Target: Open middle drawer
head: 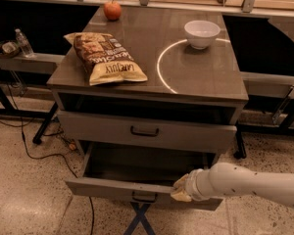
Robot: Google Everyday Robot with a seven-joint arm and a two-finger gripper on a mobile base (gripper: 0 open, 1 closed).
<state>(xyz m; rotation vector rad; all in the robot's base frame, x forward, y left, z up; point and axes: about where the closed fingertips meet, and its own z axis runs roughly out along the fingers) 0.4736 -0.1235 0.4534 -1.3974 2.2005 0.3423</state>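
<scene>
A: Bench [201,82] first: grey, with drawers stacked under its top. We take the middle drawer [108,187] to be the one standing well out below the top drawer [103,126], its dark inside open to us.

B: Agreed. We'd judge the task nearly or wholly done. Next in size, the white arm [255,182] reaches in from the right. Its end effector [182,190] sits at the upper edge of that drawer's front, just right of the small black handle [144,197].

A: Wide, narrow, or holding the edge?

B: Shut, at the edge, though it shows as a pale lump against the front, no more.

A: Then what worries us?

B: Contact looks off-centre. If we pulled further from there, the drawer could skew on its runners and bind. Pulled too far, it might leave the runners and drop. And if the hold is only a hook over the rim, it could slip free and the arm jerk back.

A: And the smaller things on top?

B: The chip bag [105,58], the white bowl [202,33] and the apple [112,10] lie well apart on the bench. A hard jolt could set the apple rolling; we'd expect the bag and bowl to sit tight.
</scene>
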